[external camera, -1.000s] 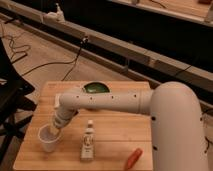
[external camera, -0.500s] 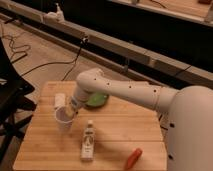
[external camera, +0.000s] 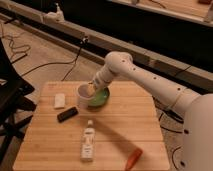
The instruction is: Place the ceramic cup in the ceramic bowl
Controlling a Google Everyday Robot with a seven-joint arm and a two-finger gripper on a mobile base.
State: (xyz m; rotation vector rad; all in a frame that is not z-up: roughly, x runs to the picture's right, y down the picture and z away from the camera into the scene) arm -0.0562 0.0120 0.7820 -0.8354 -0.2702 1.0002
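Observation:
The small white ceramic cup is held up off the table at the left rim of the green ceramic bowl, which sits at the back middle of the wooden table. My gripper is at the end of the white arm that reaches in from the right, and it is shut on the cup's rim. The cup overlaps the bowl's left edge and hides part of it.
A white tube-shaped bottle lies at the front middle. A black flat object and a white packet lie at the left. An orange-red object lies at the front right. A black chair stands left of the table.
The gripper has lifted the cup from the table's left front and carried it back and right to the bowl's left rim.

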